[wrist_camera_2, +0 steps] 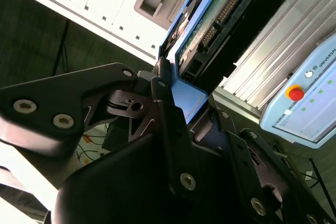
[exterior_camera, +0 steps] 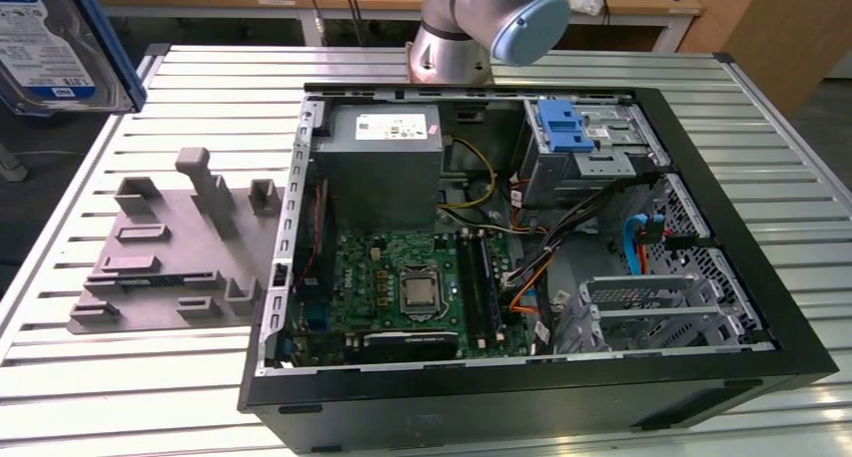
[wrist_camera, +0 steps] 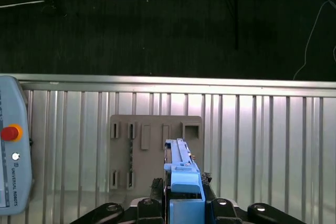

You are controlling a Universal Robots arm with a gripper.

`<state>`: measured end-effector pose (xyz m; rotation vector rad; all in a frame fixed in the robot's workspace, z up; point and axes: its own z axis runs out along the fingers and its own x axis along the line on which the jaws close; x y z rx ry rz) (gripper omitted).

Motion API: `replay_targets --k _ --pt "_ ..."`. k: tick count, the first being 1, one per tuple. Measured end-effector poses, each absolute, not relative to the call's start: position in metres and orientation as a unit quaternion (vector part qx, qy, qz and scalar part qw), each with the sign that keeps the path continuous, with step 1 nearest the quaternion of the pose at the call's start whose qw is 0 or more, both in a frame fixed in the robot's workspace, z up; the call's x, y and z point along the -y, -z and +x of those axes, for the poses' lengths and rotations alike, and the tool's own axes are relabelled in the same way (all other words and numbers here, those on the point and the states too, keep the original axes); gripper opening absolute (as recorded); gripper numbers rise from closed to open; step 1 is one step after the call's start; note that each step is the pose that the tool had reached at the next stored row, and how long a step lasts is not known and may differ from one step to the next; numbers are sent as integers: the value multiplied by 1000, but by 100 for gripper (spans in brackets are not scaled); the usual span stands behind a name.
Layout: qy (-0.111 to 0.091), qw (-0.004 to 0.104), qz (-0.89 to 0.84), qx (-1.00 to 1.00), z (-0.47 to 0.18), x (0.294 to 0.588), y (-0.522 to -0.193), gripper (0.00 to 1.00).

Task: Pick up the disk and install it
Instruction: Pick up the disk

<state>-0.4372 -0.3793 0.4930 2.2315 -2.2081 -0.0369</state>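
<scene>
The disk (exterior_camera: 60, 43) hangs high at the exterior view's left, above the slatted table, showing its silver face, blue-and-white label and blue bracket. In the first wrist view the disk (wrist_camera: 181, 174) stands edge-on between black fingers (wrist_camera: 156, 184), with my gripper (wrist_camera: 182, 195) shut on its blue bracket. The second wrist view shows the disk (wrist_camera_2: 210, 24) from below, its circuit board and connectors visible, with my gripper (wrist_camera_2: 181, 90) clamped on its end. The open computer case (exterior_camera: 533, 387) lies to the exterior view's right of it.
A grey fixture plate (exterior_camera: 174, 247) with upright pegs lies on the table (exterior_camera: 160, 377) below the disk, also seen as the fixture plate (wrist_camera: 155, 150). Inside the case are a drive cage with a blue latch (exterior_camera: 573, 128), a power supply (exterior_camera: 379, 138) and a motherboard (exterior_camera: 399, 287). A teach pendant (wrist_camera: 13, 145) lies nearby.
</scene>
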Motion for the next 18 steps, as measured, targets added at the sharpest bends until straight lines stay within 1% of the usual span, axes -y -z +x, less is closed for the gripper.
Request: replay_targets --k 13,18 --pt "12 1 711 703 -437 403 -493 36" --pt "11 1 711 703 -437 406 -493 36"
